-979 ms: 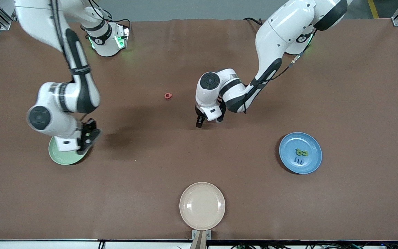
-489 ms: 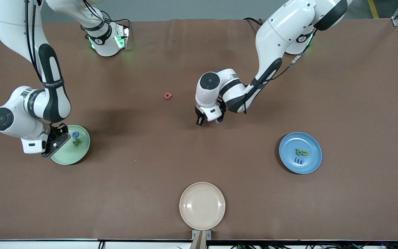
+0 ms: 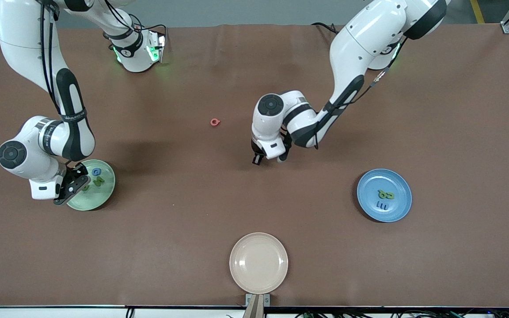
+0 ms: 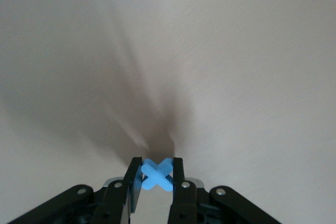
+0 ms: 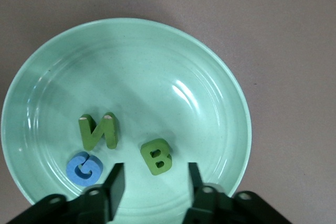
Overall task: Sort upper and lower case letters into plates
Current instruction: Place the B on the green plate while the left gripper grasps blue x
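My left gripper (image 3: pixel 268 159) is low over the middle of the table, shut on a small blue x-shaped letter (image 4: pixel 156 174) pinched between its fingers. My right gripper (image 5: pixel 156 181) hangs open over the pale green plate (image 3: pixel 105 194), holding nothing. A green B (image 5: pixel 156 157), a green N (image 5: pixel 98 131) and a blue G (image 5: pixel 84 168) lie in that plate. The blue plate (image 3: pixel 369 185), toward the left arm's end, holds a green letter (image 3: pixel 386 194) and a blue letter (image 3: pixel 381 205). A red letter (image 3: pixel 214 122) lies alone on the table beside the left arm's wrist.
A cream-beige plate (image 3: pixel 258 263) with nothing on it sits at the table edge nearest the front camera. The brown table top (image 3: pixel 175 229) is bare between the three plates.
My right gripper opened and the green B now lies in the pale green plate; that arm shifted toward its end of the table. My left gripper shut on the blue letter.
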Motion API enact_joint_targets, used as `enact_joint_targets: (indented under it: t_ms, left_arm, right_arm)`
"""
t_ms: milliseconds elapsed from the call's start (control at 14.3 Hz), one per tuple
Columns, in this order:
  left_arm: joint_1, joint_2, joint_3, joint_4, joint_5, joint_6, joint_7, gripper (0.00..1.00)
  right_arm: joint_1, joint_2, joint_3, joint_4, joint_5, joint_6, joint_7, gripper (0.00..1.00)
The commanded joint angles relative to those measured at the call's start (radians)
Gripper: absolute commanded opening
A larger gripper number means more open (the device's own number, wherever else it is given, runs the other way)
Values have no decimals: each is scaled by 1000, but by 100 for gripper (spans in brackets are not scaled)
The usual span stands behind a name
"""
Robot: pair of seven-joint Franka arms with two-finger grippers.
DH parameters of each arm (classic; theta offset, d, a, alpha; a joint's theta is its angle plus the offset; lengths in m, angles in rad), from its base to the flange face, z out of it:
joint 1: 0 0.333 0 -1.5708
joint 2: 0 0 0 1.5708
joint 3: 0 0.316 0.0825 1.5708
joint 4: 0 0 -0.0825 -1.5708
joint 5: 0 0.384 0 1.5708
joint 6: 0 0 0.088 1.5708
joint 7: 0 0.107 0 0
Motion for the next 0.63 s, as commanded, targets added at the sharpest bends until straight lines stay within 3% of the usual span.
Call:
enact_joint_targets:
  t_ms: [0,210,559]
  left_arm:
    - [92,-54,-9,19,17,-43,137,0]
    - [219,-91,-18,27,6,-56,316,0]
    - [380,-97,-32,75,4,-177,650,0]
  right_arm:
    - [-3,-11,18,2,22,-3,-10,95]
    - [47,-65,18,-1,37,-99,30,93]
    - [179,-177,17,-20,37,-291,456,93]
